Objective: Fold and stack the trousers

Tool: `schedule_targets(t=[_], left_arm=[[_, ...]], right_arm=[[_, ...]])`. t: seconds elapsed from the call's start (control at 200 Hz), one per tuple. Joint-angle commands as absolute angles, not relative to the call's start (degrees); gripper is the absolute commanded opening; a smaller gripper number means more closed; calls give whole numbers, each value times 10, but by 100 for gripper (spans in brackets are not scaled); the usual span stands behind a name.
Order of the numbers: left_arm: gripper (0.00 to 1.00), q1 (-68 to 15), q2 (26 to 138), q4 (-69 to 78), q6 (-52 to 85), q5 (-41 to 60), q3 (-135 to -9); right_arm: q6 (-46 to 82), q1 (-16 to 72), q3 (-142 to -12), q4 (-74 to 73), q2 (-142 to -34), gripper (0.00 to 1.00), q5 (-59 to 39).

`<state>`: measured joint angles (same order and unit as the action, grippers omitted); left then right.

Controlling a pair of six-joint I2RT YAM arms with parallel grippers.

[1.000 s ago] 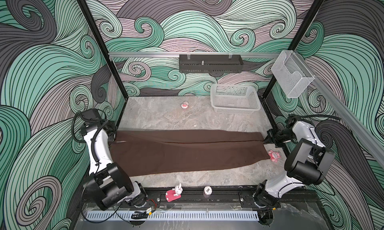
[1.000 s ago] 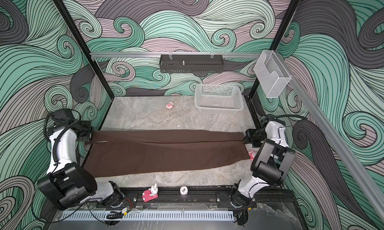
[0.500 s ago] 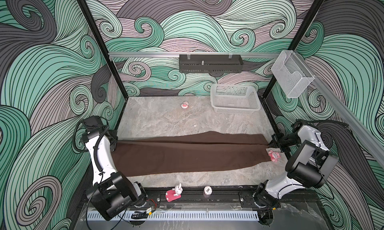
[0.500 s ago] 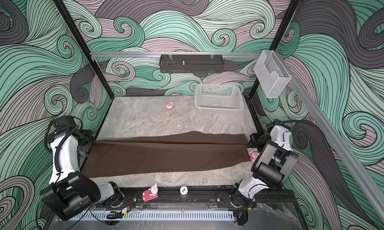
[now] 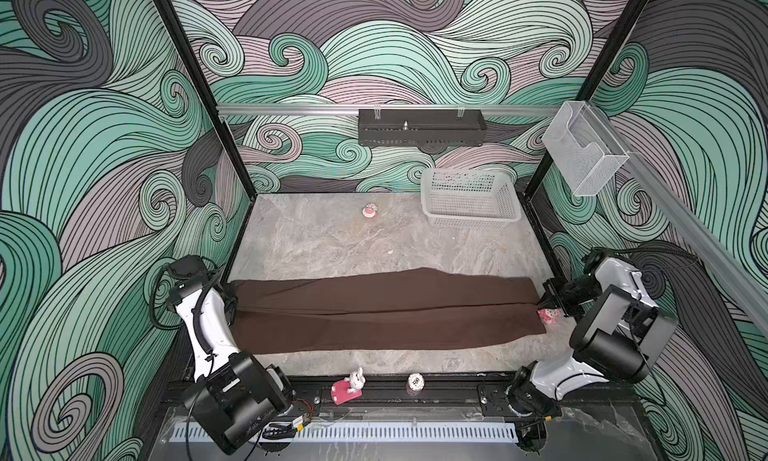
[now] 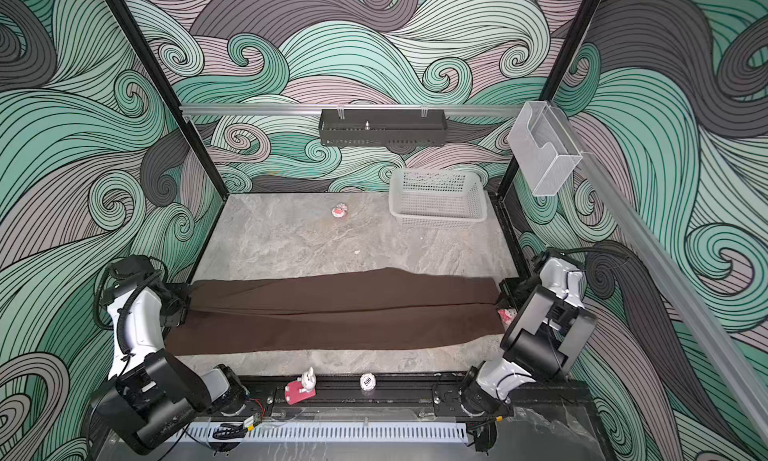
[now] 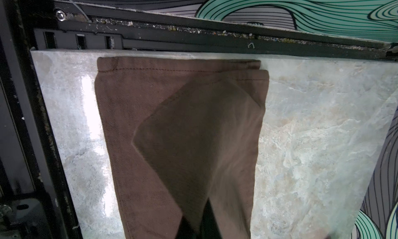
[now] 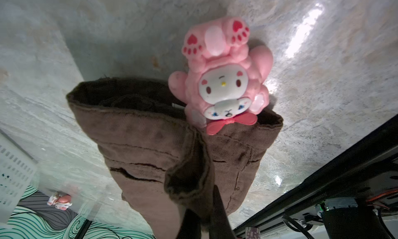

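The trousers (image 5: 386,309) lie stretched across the counter (image 5: 332,238) from its left edge to its right edge, nearer the front. The left gripper (image 5: 231,304) is clamped on the hem end. The right gripper (image 5: 545,300) pinches the waistband end, beside a pink toy (image 5: 549,315).

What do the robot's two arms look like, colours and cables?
Both match: glossy white link shells joined by chunky black cylindrical joints. The left arm carries a black ribbed cable conduit along its white link. The right arm has thin black cables arching from its wrist. No markings are legible.
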<state>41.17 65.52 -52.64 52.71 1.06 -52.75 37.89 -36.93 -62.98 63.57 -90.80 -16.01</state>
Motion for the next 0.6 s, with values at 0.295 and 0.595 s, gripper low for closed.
schedule_targets(t=[0.295, 0.595], left_arm=[[0, 456, 622, -486, 504, 17, -461], [0, 466, 621, -492, 501, 25, -464]], right_arm=[[366, -375, -600, 628, -896, 0, -109], [367, -374, -589, 627, -894, 0, -108]])
